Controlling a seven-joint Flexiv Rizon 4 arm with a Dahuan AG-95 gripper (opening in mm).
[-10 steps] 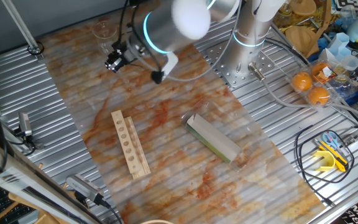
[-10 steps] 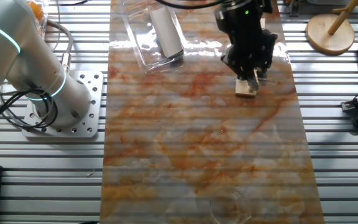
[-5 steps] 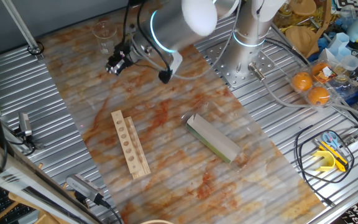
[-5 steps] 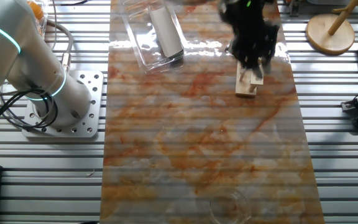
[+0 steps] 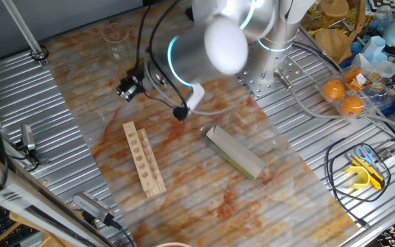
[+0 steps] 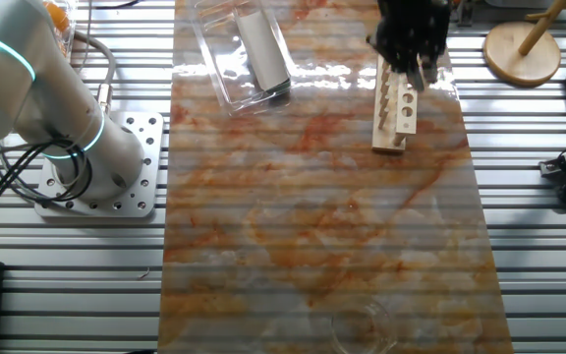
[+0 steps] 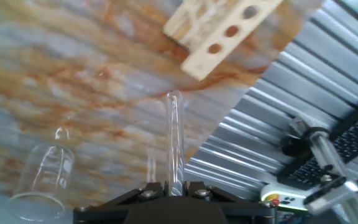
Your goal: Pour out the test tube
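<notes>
One arm (image 5: 218,34) is working over the marbled table (image 5: 184,171), which is carrying one clear box with a green-edged block (image 5: 235,151), one wooden rack (image 5: 144,159) and one glass beaker (image 5: 115,34). The arm is leaning over the table's middle, wrist angled down toward the rack. The gripper (image 7: 169,186) is pinching the test tube's open end, jaws narrow, the tube pointing out along the fingers. Since a second ago, the hand has been swinging away from the beaker toward the rack.
</notes>
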